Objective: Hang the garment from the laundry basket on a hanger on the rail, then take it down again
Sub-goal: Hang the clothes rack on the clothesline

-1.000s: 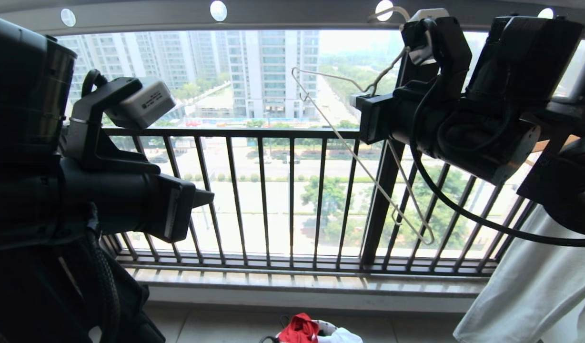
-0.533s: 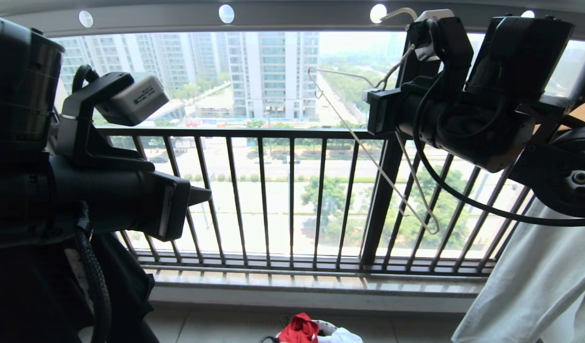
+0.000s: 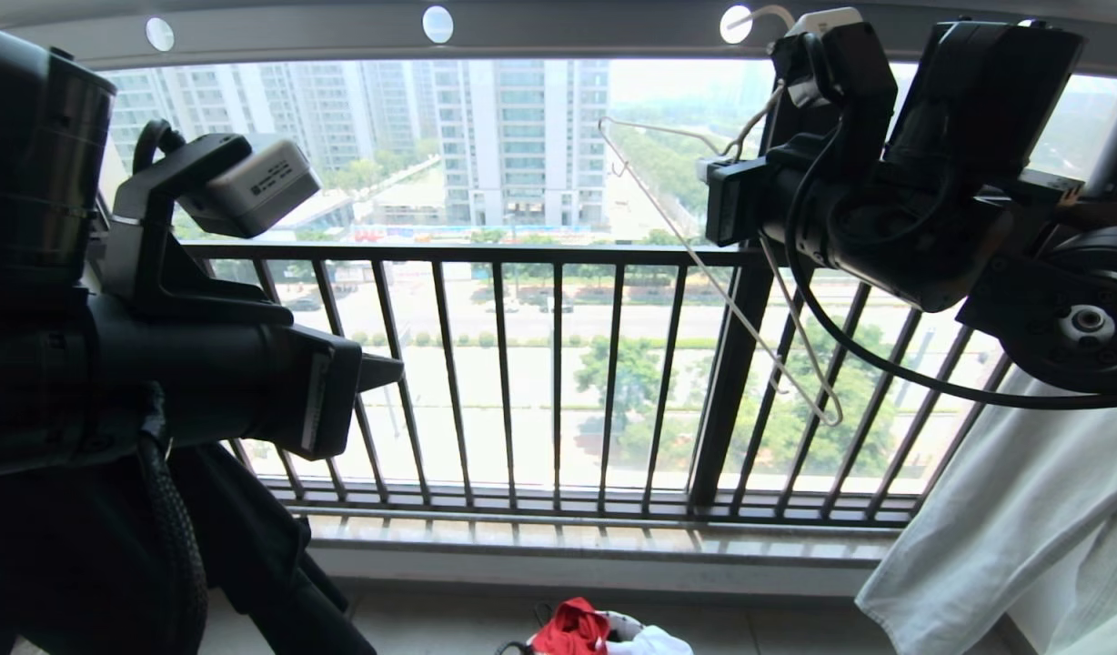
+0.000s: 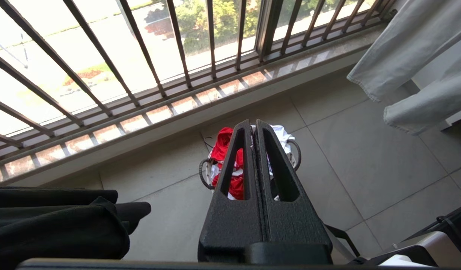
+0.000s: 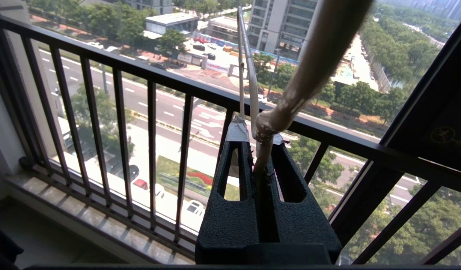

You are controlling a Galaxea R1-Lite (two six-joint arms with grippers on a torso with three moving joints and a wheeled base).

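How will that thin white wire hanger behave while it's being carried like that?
Probably light: the hanger is only thin wire. Likely to swing, since the right end effector pinches it only near the neck and the frame hangs free. It may flex, being so slender.

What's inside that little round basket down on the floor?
The small round mesh laundry basket holds a crumpled red garment and some white cloth. The left gripper's black fingers cover its middle, so anything underneath stays unseen.
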